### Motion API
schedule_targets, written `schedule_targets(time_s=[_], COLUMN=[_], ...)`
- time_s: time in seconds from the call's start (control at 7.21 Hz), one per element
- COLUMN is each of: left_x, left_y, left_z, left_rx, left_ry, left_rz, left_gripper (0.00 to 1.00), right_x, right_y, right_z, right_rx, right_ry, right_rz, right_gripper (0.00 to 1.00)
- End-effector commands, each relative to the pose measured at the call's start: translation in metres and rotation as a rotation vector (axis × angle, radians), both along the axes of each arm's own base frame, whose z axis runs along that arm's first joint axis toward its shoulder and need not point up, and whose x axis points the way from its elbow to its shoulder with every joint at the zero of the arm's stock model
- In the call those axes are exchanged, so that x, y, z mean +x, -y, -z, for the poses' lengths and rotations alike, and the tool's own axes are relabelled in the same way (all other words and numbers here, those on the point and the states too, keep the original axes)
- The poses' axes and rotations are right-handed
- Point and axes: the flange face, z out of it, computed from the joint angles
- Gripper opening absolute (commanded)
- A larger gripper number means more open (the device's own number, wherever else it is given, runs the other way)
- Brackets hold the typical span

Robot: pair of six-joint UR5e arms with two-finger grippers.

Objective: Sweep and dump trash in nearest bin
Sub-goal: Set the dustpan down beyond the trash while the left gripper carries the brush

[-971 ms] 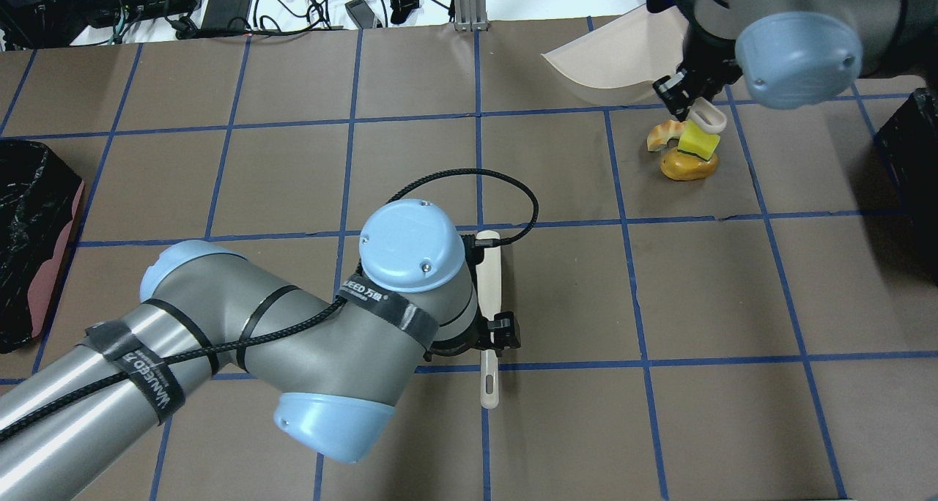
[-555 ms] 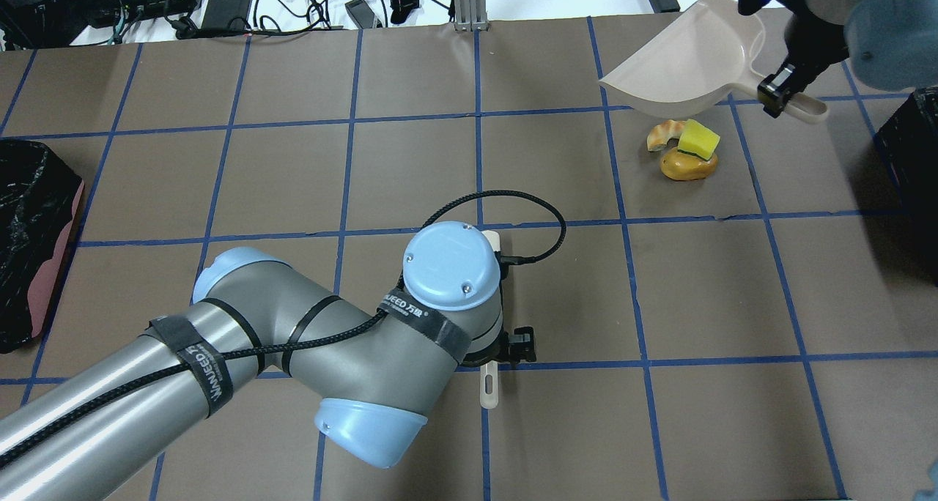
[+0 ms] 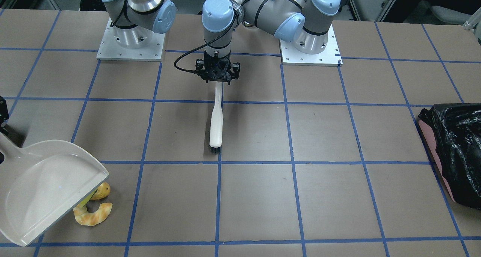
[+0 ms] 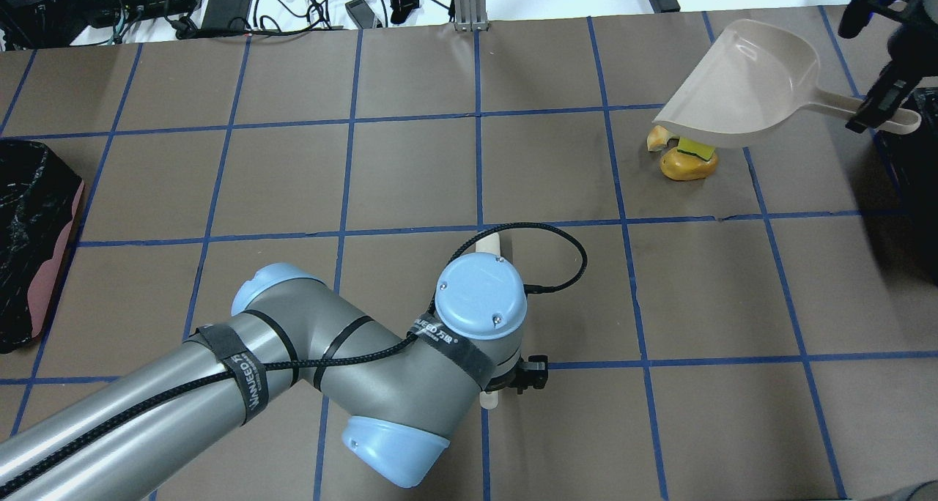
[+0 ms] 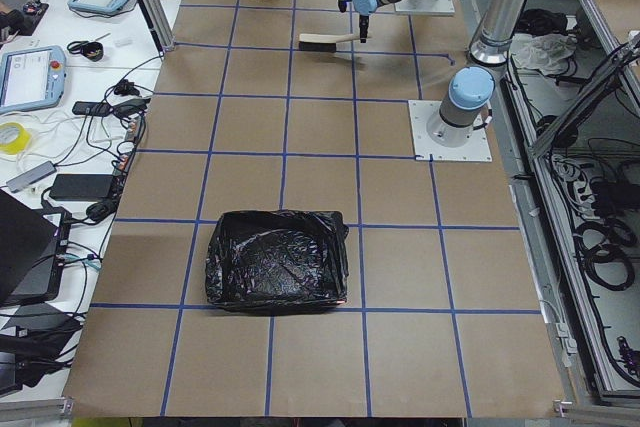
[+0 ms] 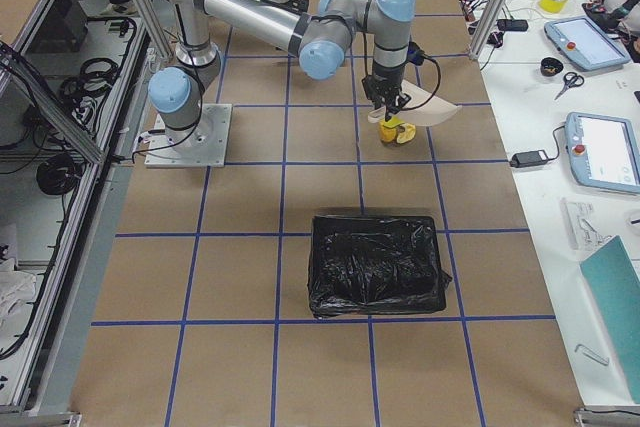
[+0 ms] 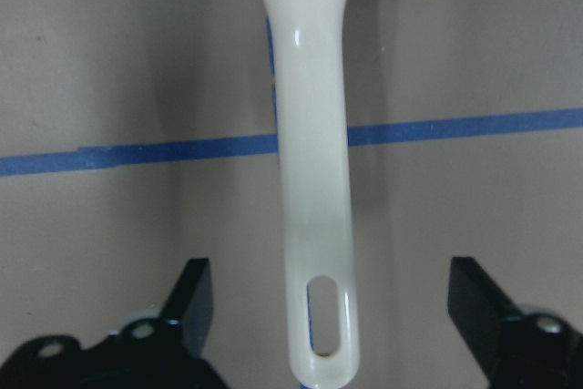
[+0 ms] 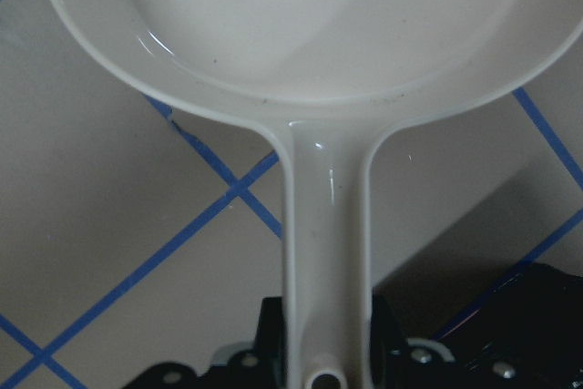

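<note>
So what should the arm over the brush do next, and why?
Probably shut the left gripper on the brush handle: its jaws stand open either side of it, and the right gripper holds the dustpan above the trash, which needs sweeping in.

Tangled cables [image 4: 308,10] and a black adapter [image 4: 229,1] beyond the table [image 4: 410,171]

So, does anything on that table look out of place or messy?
Nothing is spilled or broken. One oddity: the yellow sponge seems propped on the bun rather than flat on the table, partly hidden under the raised dustpan.
</note>
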Motion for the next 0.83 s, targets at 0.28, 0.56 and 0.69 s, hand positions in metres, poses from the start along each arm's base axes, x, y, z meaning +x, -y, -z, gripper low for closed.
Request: schedule_targets(time_s=[0.28,0.56,0.69], left_x=[0.0,0.003,0.006], left_y=[0.002,0.007,0.02], left_z=[-0.001,-0.005,-0.012], left_rx=[0.011,0.008,-0.002], left_ry=[-0.009,-0.013,-0.018], left_rz=[0.021,0.007,-0.034], left_gripper=[0.14,0.0,0.0], right_x=[-0.089,-0.105,-0.111], right_y=[-0.012,-0.005,0.003], right_z=[0.024,0.022,0.042], right_rx=[0.035,0.027,0.037], right_ry=[-0.02,-0.138,-0.128], right_rz=[-0.334,-0.328,-0.321], right_gripper=[0.14,0.15,0.15])
